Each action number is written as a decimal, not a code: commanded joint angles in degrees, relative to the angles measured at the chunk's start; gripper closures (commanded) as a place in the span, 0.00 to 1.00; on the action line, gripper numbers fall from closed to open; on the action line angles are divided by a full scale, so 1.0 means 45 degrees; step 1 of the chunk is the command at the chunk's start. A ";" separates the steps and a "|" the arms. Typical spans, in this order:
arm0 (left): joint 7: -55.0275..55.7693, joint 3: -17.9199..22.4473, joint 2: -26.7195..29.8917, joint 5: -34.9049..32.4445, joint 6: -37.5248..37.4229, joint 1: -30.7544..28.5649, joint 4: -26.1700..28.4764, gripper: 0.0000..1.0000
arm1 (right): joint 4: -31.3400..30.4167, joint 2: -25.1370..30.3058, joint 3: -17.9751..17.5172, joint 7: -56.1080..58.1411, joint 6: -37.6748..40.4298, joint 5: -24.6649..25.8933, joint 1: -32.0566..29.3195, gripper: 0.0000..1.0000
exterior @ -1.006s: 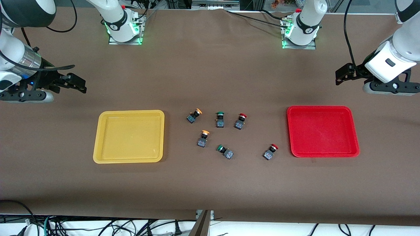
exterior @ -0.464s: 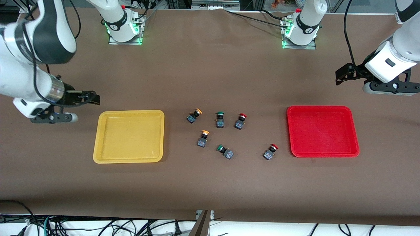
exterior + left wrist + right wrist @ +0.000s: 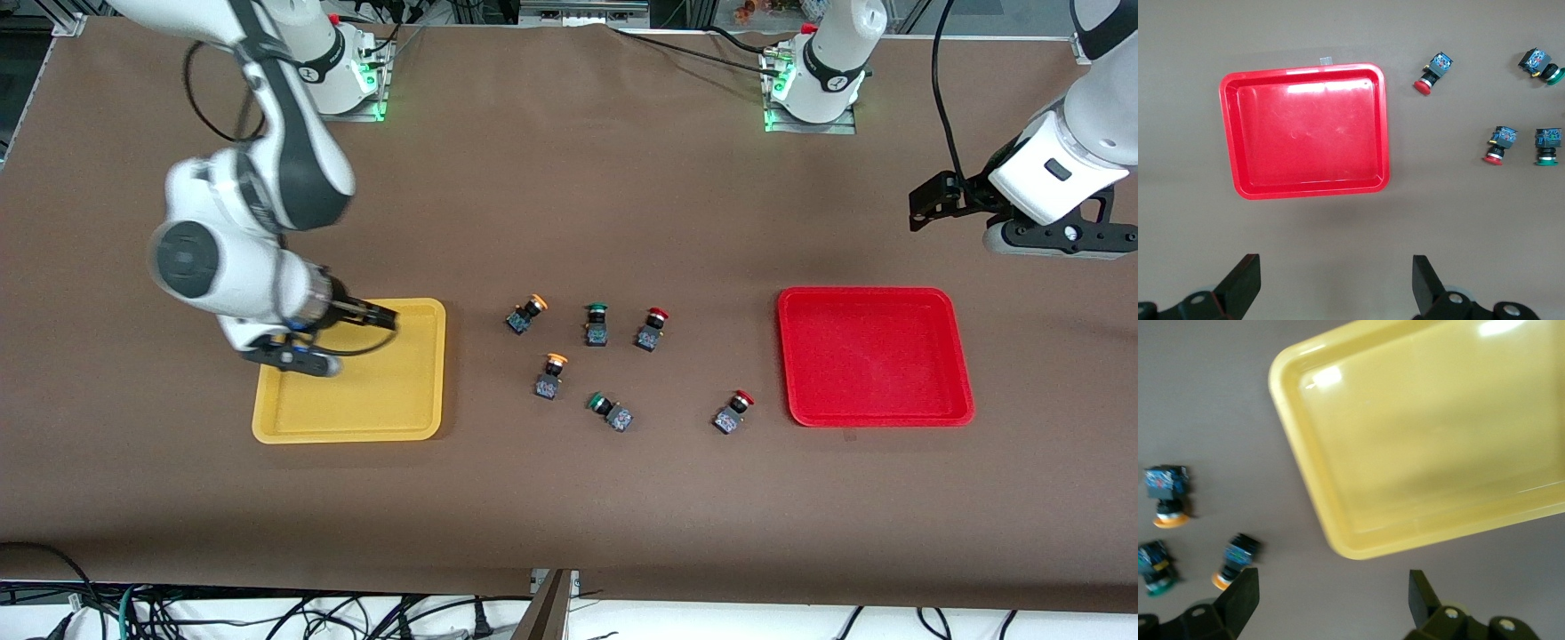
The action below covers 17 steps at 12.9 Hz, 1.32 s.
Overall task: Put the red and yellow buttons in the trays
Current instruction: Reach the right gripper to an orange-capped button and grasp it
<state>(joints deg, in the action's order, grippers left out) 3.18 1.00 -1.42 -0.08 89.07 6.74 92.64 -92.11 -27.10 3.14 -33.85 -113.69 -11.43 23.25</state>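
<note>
The right gripper (image 3: 378, 317), fingers spread wide and empty, hangs over the shallow yellow plastic tray (image 3: 351, 425). The nearest orange-capped black push-button (image 3: 524, 314) should be approached from above and straddled squarely. The left gripper (image 3: 925, 202), wide open too, waits over the bench (image 3: 569, 498).

Brown cloth-covered table (image 3: 569, 498), tangled cables (image 3: 267, 618) below its near edge
</note>
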 commanded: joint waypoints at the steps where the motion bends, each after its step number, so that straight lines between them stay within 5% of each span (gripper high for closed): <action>1: -0.0239 0.0013 -0.0154 0.0017 -0.0261 -0.0014 -0.0372 0.00 | 0.0332 -0.1316 0.0103 -0.2761 -0.1525 -0.0350 0.1175 0.00; 7: -0.0239 0.0013 -0.0173 0.0017 -0.0261 -0.0014 -0.0372 0.00 | 0.0312 -0.3311 0.0065 -0.7744 -0.4321 -0.0524 0.2897 0.00; 13: -0.0239 0.0013 -0.0173 0.0017 -0.0261 -0.0014 -0.0372 0.00 | -0.0410 -0.3528 0.0006 -0.8377 -0.5534 -0.2222 0.3543 0.04; 17: -0.0239 0.0013 -0.0173 0.0017 -0.0261 -0.0014 -0.0372 0.00 | -0.0430 -0.3684 0.0006 -0.8182 -0.5535 -0.2225 0.3699 0.50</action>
<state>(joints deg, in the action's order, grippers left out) 3.18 1.00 -1.43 -0.08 89.04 6.74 92.62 -93.40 -43.30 2.96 -70.96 -137.28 -20.09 38.94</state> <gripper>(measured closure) 0.000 0.308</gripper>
